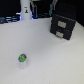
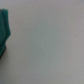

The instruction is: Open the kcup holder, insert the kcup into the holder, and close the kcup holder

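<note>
kcup (image 1: 22,59): small white pod, green and blue top, upright on white table (image 1: 45,55), near the front edge, well apart from kcup holder (image 1: 63,24), which looks closed. likely light, thin-walled, slippery; grip gently across the sides. open room all around. gripper: partly visible, holding nothing; aperture cannot be told.

the wrist view shows a blurred, plain pale grey counter (image 2: 50,45) filling nearly the whole frame, with an out-of-focus teal-green gripper finger at one edge.
</note>
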